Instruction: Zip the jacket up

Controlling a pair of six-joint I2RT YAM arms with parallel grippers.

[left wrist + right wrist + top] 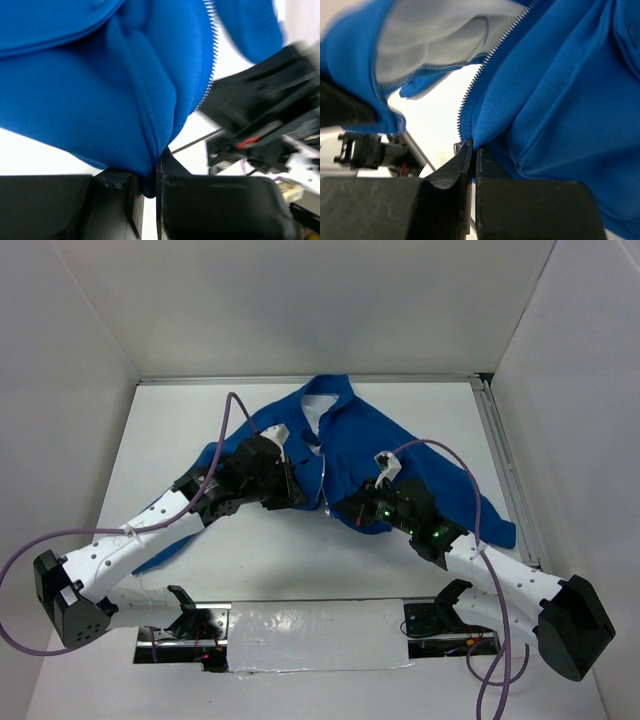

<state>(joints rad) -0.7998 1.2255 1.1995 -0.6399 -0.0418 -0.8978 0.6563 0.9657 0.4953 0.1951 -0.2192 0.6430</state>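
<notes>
The royal-blue jacket (360, 445) lies on the white table, collar at the far side, front open with white lining showing. My left gripper (300, 490) is shut on a fold of the left front panel (150, 100) near the bottom hem. Its pale zipper teeth (212, 55) run just to the right. My right gripper (345, 508) is shut on the lower edge of the right front panel (555, 90), right beside its zipper teeth (470, 95). A small metal zipper piece (456, 147) shows at the fingertips. The two grippers sit close together at the jacket's bottom.
White walls enclose the table on the left, back and right. A metal rail (505, 470) runs along the right side. Purple cables (225, 435) loop above both arms. A white-taped strip (315, 635) and mounts lie at the near edge.
</notes>
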